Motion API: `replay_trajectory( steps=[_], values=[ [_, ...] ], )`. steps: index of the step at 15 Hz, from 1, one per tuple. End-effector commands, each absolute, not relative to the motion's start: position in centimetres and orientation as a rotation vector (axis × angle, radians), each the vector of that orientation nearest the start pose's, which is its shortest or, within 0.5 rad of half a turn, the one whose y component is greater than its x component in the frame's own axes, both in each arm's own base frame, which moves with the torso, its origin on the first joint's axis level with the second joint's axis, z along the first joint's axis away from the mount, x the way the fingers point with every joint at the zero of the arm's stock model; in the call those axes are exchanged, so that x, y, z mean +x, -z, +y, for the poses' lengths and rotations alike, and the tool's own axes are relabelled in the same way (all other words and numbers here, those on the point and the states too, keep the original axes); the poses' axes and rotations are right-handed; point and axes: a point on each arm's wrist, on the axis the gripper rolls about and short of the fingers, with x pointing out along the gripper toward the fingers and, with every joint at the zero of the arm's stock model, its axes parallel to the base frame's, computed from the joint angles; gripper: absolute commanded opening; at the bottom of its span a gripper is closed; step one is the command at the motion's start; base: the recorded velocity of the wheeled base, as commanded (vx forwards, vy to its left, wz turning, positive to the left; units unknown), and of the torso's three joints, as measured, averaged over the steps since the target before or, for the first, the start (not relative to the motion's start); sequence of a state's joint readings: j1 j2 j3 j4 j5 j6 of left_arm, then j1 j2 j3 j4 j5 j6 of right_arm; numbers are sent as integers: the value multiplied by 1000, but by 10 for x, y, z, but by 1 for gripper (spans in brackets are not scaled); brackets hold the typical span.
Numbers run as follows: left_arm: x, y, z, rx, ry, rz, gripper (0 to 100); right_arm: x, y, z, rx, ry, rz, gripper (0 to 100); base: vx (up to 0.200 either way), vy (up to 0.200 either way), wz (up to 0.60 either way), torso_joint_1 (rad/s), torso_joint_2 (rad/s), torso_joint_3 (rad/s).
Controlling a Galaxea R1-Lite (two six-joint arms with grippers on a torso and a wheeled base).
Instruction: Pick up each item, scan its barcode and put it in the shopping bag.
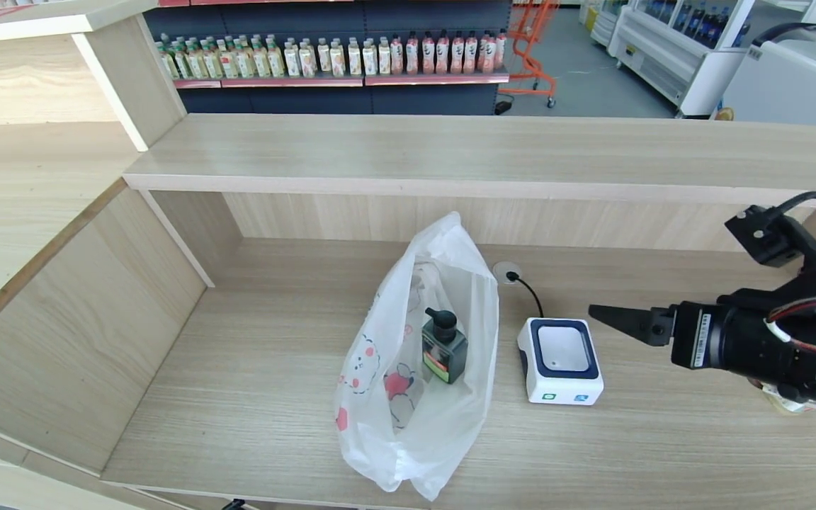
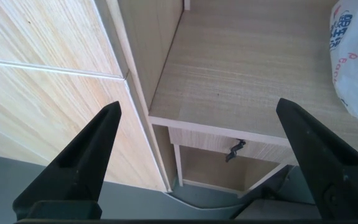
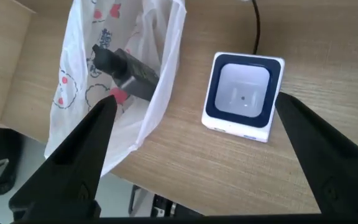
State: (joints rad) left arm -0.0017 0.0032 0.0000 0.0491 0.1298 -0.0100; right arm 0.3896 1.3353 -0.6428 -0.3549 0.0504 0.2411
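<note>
While my right gripper hangs above the right part of the wooden counter, its two dark fingers are spread wide apart and hold nothing. From its wrist, I look down between them at the white scanner and the shopping bag beside it. The bag, white plastic with red cartoon prints, lies in the middle of the counter with its mouth open. A dark pump bottle with a black nozzle and a red label rests inside it. The scanner stands just right of the bag, glass window facing up, with a black cable running to a hole in the counter. My left gripper is also spread open and empty, above the counter's near left corner.
</note>
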Motion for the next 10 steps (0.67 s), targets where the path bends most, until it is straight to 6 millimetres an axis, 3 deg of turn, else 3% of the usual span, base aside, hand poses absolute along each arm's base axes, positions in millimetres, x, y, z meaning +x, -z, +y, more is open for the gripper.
replay_trajectory(
  steps=[1,5,8,10],
  values=[
    [-22,-71,3,-5,-128,67,100,182,-207,75,182,-392,363,100,-200,0,0,2,2,2],
    [-23,-70,3,-1,-127,50,100,180,-202,74,179,-389,379,100,-200,0,0,1,4,4],
    [-23,-70,3,2,-127,50,100,181,-201,75,177,-384,384,100,0,0,0,0,0,0],
    [-23,-70,3,6,-127,51,100,182,-199,74,172,-352,385,100,0,-200,0,-2,-2,12]
  ],
)
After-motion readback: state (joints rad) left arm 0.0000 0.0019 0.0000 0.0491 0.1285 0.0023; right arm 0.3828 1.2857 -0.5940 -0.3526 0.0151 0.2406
